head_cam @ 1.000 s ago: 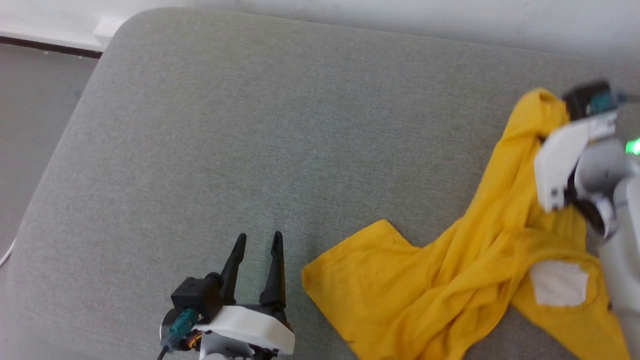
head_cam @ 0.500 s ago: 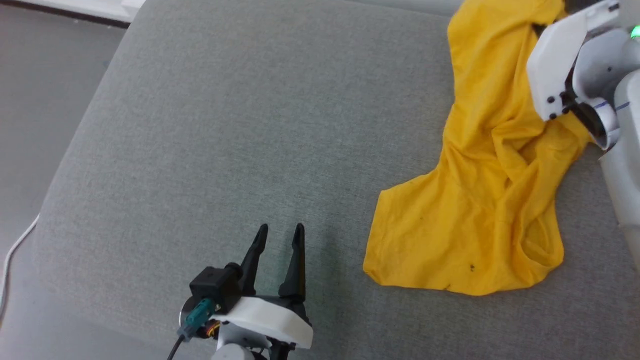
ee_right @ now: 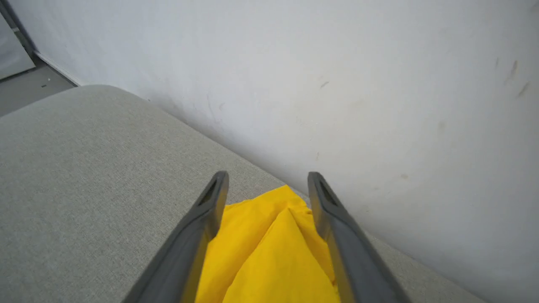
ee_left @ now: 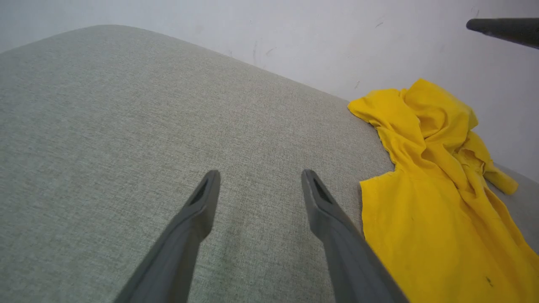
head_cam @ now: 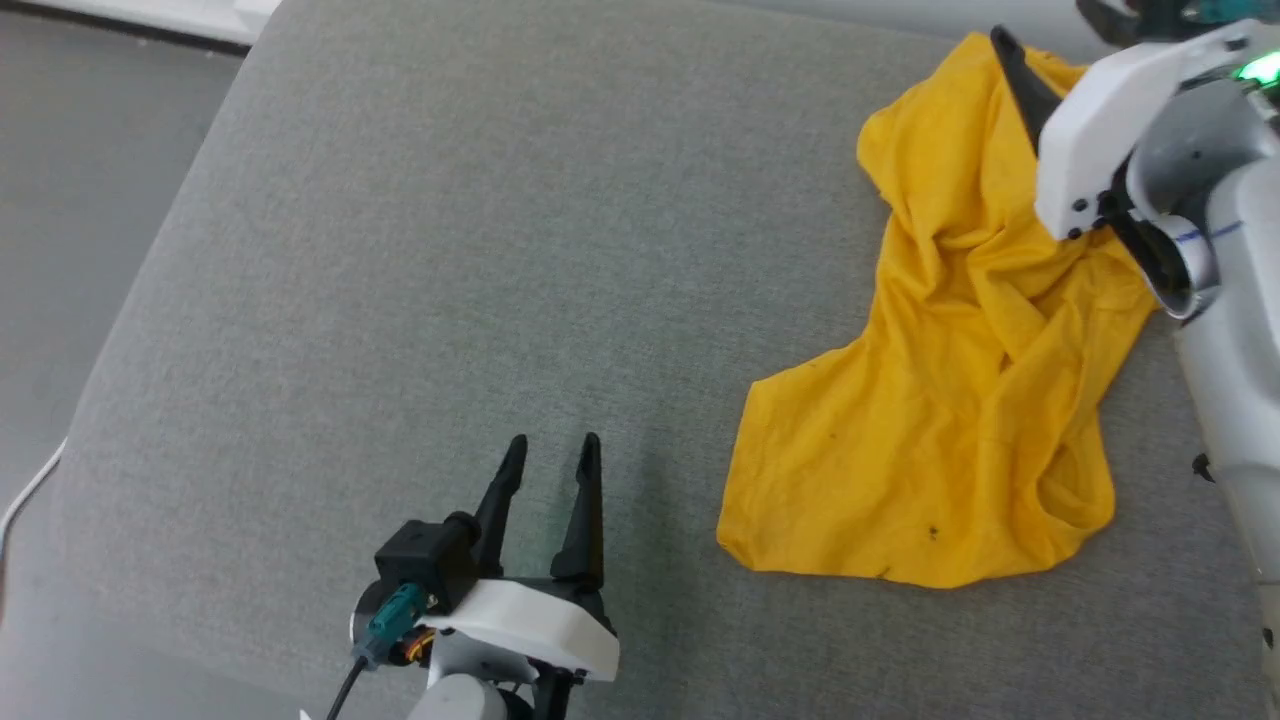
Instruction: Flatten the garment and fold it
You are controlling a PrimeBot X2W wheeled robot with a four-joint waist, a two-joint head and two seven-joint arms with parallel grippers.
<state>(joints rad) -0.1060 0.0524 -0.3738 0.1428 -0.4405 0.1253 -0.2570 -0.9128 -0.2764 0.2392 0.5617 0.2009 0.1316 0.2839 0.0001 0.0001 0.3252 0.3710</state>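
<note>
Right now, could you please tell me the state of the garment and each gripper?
garment: crumpled, unfolded, lying on the grey cushion
left gripper: open, empty, apart from the garment
right gripper: open, above the garment's bunched far end

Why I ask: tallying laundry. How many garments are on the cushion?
1: the garment, crumpled on the cushion's right side below the right end effector; folds may hide more.

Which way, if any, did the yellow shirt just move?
Yes: the lifted upper end of the garment dropped onto the cushion near its far edge; lower hem stayed.
</note>
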